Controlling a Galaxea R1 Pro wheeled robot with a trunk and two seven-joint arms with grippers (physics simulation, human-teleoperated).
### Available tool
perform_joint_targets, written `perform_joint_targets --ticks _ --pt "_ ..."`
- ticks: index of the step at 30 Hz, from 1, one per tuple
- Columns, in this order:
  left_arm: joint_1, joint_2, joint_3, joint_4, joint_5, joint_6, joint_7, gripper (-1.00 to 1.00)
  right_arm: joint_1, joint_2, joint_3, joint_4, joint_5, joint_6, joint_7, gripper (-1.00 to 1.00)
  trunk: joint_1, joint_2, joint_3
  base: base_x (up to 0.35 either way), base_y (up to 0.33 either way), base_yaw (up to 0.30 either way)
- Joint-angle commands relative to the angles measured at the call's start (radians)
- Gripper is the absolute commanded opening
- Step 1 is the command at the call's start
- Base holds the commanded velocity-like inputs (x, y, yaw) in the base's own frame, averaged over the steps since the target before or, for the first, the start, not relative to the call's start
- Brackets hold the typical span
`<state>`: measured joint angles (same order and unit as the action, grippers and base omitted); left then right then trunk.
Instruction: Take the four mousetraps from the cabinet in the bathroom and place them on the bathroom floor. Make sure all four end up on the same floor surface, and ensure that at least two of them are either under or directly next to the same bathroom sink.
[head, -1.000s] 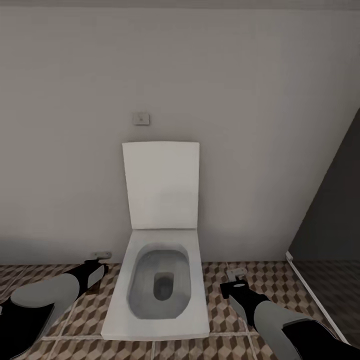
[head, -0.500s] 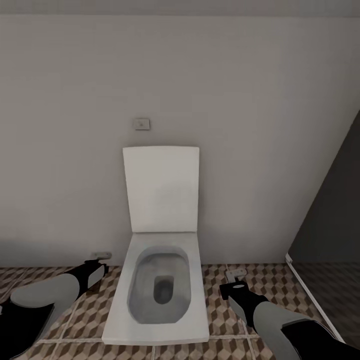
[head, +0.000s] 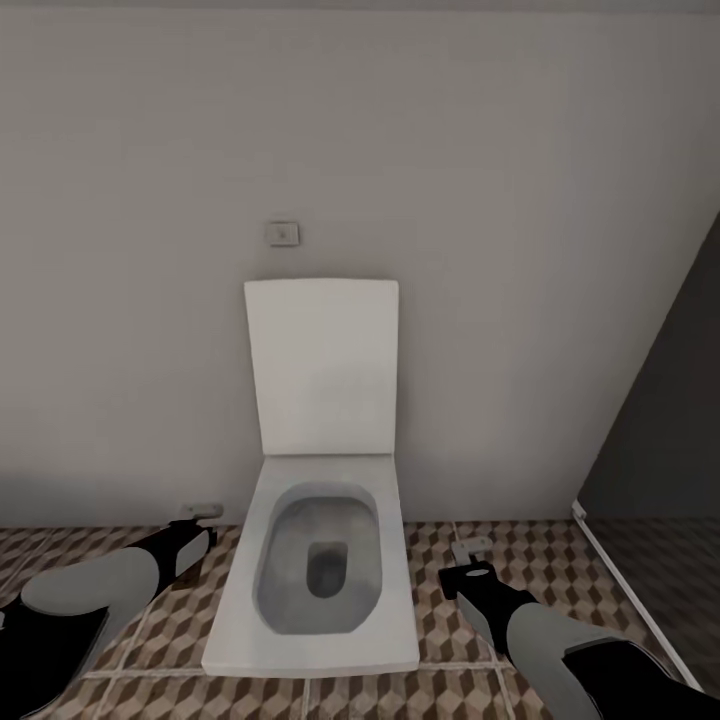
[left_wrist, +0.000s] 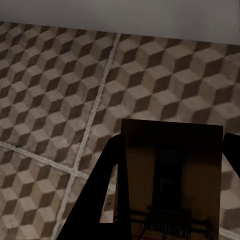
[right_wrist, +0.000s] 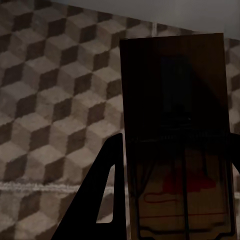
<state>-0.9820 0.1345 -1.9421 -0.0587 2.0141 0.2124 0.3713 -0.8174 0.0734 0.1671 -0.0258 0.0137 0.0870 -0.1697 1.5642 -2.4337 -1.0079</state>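
1. Cube-patterned tiles in brown, beige and white cover the bathroom floor (head: 440, 610), with pale grout lines between them, and a plain grey wall (head: 480, 200) rises behind.
2. A white toilet (head: 315, 580) stands against this wall with its lid (head: 322, 368) raised upright; a small flush plate (head: 283, 234) sits on the wall above the lid.
3. At the far right side a dark panel (head: 670, 440) stands at an angle, with a pale strip along its foot.
4. The left gripper (head: 200, 518) hangs low over the floor on the left side of the toilet, near the foot of the wall.
5. In the left wrist view its dark fingers (left_wrist: 97, 200) are clamped on a mousetrap (left_wrist: 170, 175), a flat brown slab that lies between the jaws and reaches out past them over the tiles.
6. The right gripper (head: 472, 550) hangs over the floor on the right side of the toilet.
7. In the right wrist view its jaws are closed on a second mousetrap (right_wrist: 177, 130), also a dark brown slab, with a metal wire and a red mark near the gripper end.
8. Both mousetraps are held above the tiles; I cannot tell how high.
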Motion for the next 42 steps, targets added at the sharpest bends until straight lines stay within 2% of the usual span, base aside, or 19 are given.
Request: perform_joint_targets --ticks 1,7,10,42 --pt "-0.001 0.001 -0.006 -0.004 0.003 0.001 0.008 -1.00 0.000 -0.001 0.008 -0.002 0.000 0.008 -0.002 -1.00 0.004 -0.008 -0.004 0.000 0.000 0.000" --pt "-0.001 0.004 -0.006 -0.004 0.003 0.002 0.005 -1.00 -0.001 -0.005 0.008 -0.006 0.000 0.006 0.002 -1.00 0.027 -0.050 -0.023 0.000 0.000 0.000" --pt "-0.001 0.004 -0.006 -0.004 0.002 0.002 0.005 -1.00 -0.001 -0.002 0.009 -0.007 0.001 0.002 0.025 -1.00 0.036 -0.066 -0.033 0.000 0.000 0.000" --pt "0.005 0.009 -0.007 0.001 -0.002 0.004 0.006 -1.00 0.000 0.000 0.009 -0.005 0.000 0.008 0.035 -1.00 0.050 -0.074 -0.157 0.000 0.000 0.000"
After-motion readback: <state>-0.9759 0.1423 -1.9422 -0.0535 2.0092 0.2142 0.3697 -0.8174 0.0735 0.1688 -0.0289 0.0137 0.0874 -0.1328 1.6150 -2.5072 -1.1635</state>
